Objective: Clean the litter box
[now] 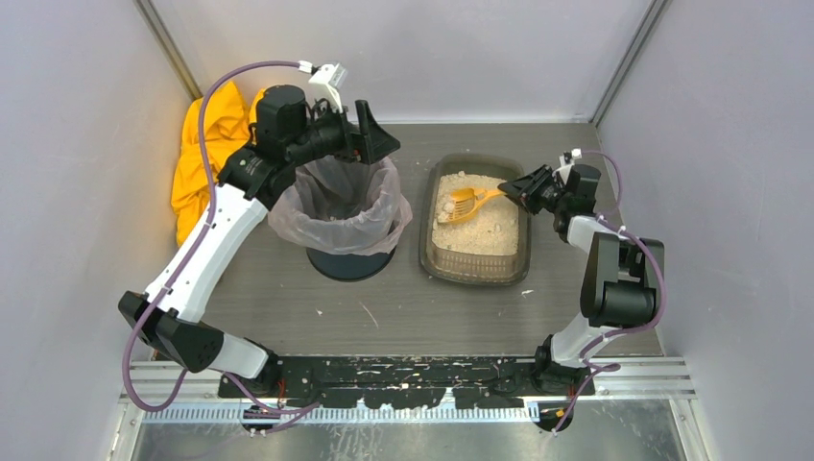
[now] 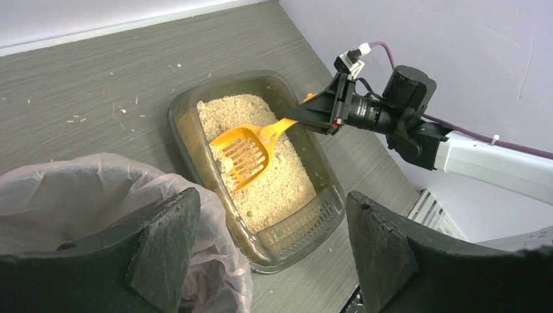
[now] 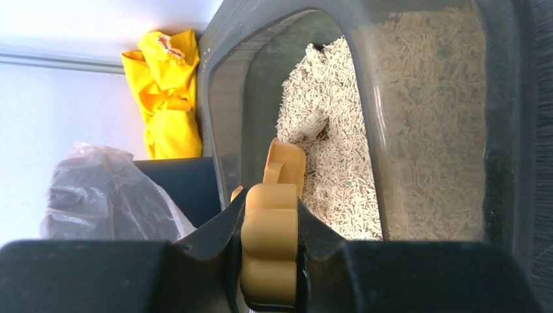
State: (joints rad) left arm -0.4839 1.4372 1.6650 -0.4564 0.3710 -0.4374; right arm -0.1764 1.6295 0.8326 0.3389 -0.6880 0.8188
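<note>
The right gripper [image 1: 514, 189] is clenched on the handle of the orange slotted plastic scoop [image 1: 463, 204], whose head is over the beige litter. The shallow rectangular dark translucent plastic litter box [image 1: 477, 274] sits on the grey table [image 1: 403, 307], just right of the round black bin with a clear bag liner [image 1: 338, 213]. The left gripper [image 1: 376, 133] hangs above the bin's far rim, jaws spread wide and holding nothing.

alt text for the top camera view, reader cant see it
The right gripper holds an orange scoop by its handle, the slotted head over the litter box. On the left, the left gripper hangs open over a bag-lined round bin, with a yellow cloth in the far left corner.
</note>
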